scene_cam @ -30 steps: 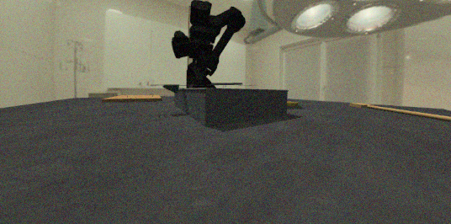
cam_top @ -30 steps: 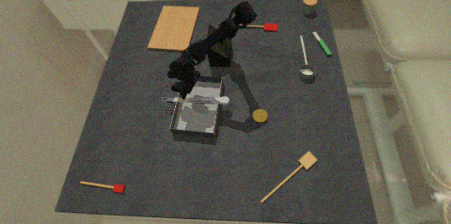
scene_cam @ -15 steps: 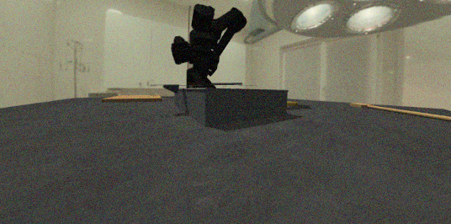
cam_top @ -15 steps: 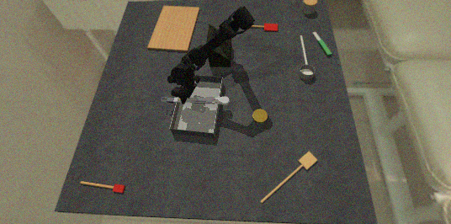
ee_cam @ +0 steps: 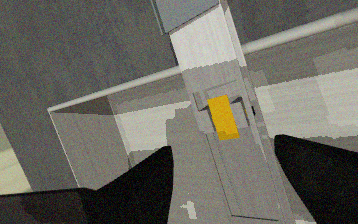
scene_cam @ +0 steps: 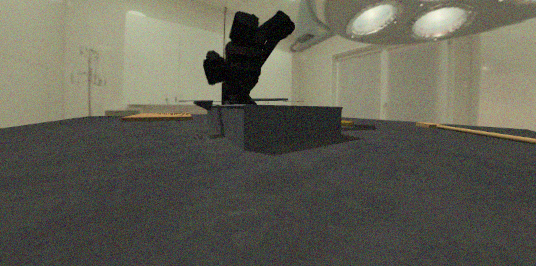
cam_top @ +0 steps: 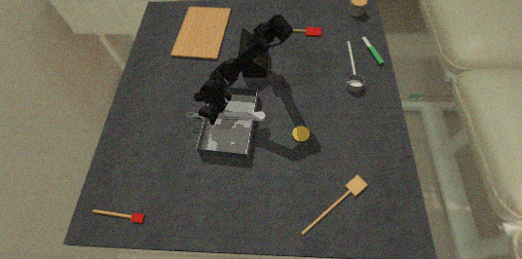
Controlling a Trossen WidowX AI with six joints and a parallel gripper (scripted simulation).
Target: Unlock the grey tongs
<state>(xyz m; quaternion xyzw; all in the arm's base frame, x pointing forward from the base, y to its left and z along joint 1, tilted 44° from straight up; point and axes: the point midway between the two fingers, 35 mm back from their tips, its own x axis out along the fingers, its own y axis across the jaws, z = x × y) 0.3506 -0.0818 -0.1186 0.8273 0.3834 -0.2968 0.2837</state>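
Observation:
The grey tongs (cam_top: 236, 116) (ee_cam: 207, 47) lie across the roasting tin (cam_top: 223, 152) (scene_cam: 295, 126) (ee_cam: 115, 89), sticking out past both long sides. A yellow block (ee_cam: 223, 117) shows on the tongs in the wrist view. My gripper (ee_cam: 222, 149) (cam_top: 211, 114) is open over the left part of the tin. In the wrist view its dark fingers stand on either side of the tongs, with gaps between them and the tongs. Their exact height over the tongs is hard to tell. The wooden board (cam_top: 202, 33) (scene_cam: 160, 116) lies flat at the back left.
A yellow disc (cam_top: 301, 133) lies right of the tin. A ladle (cam_top: 355, 83), a green-handled tool (cam_top: 375, 55) and a round jar (cam_top: 358, 7) are at the right back. Red-headed tools (cam_top: 314, 31) (cam_top: 137, 218) and a wooden mallet-like tool (cam_top: 356, 185) lie farther out.

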